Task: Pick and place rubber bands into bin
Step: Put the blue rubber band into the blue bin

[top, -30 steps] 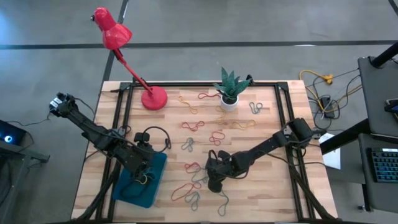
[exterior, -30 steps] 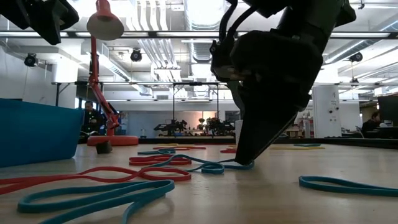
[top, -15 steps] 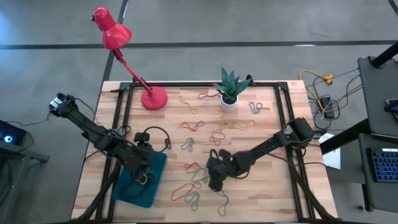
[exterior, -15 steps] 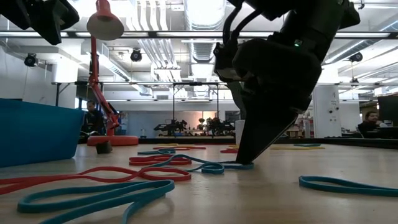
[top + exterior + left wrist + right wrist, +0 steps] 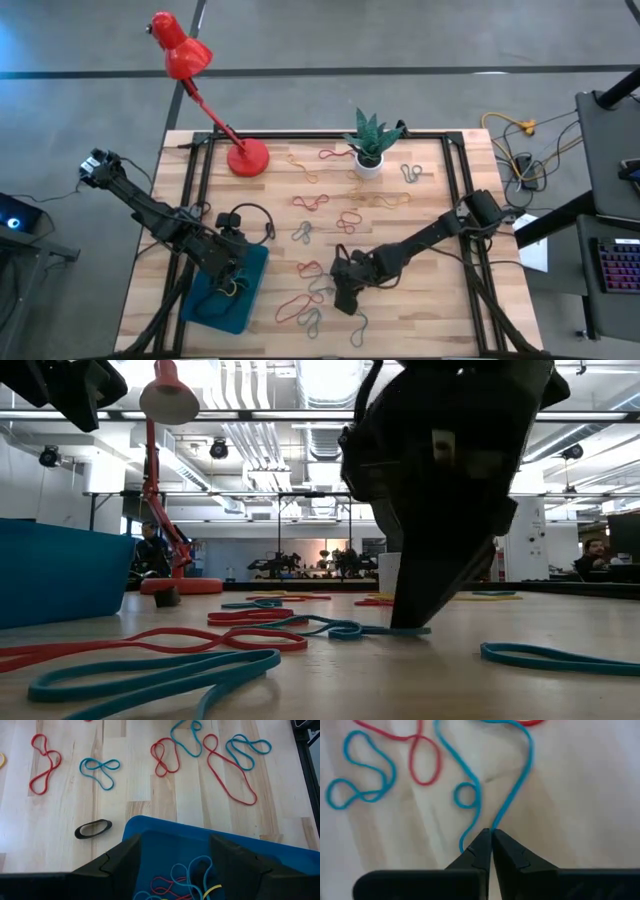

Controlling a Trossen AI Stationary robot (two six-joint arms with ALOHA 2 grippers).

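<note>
Several red, blue and yellow rubber bands (image 5: 318, 202) lie loose on the wooden table. My right gripper (image 5: 343, 298) is down at the table near its front middle, shut on a long blue rubber band (image 5: 512, 790) that still lies flat. My left gripper (image 5: 232, 283) hangs open above the teal-blue bin (image 5: 205, 312) at the front left. In the left wrist view several bands (image 5: 175, 877) lie inside the bin (image 5: 200, 827), between that gripper's fingers. My right gripper pinches the blue band's near end (image 5: 490, 831) between its two fingertips (image 5: 507, 847), both strands of the loop running into the tips. The fingers slant steeply down from above, tips on the table (image 5: 410, 628). The band lies slack on the wood, not lifted.
A red desk lamp (image 5: 245, 157) stands at the far left of the table and a plant in a white pot (image 5: 368, 160) at the far middle. A black cable loop (image 5: 255, 220) on my left arm arches by the bin. A small dark band (image 5: 93, 828) lies just beyond the bin's rim.
My right gripper has rolled and tipped a little while staying at the same spot on the table, and its fingers have closed on the blue band's end. The band's end has slid slightly along the table with the fingertips.
</note>
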